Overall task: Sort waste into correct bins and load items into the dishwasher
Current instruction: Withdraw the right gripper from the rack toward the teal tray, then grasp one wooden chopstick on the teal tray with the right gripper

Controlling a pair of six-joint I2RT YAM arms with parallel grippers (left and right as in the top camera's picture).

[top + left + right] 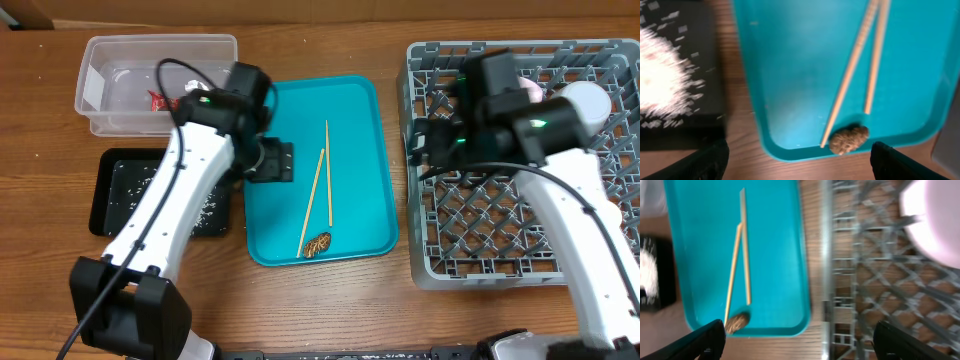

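Two wooden chopsticks (pixel 320 190) lie on a teal tray (pixel 360 150), with a brown food scrap (pixel 317 244) at their near ends. In the left wrist view the chopsticks (pixel 855 65) and the scrap (pixel 849 139) lie on the tray (pixel 790 75). My left gripper (pixel 270 160) hovers over the tray's left side, open and empty (pixel 800 160). My right gripper (pixel 425 140) is at the left edge of the grey dish rack (pixel 430 260), open and empty (pixel 800 340). The right wrist view shows the chopsticks (pixel 742 255), the scrap (pixel 737 321) and the rack (pixel 840 280).
A clear plastic bin (pixel 100 60) at the back left holds a red wrapper (pixel 160 98). A black tray (pixel 120 190) with white crumbs sits left of the teal tray. A white cup (pixel 585 98) stands in the rack's far right corner.
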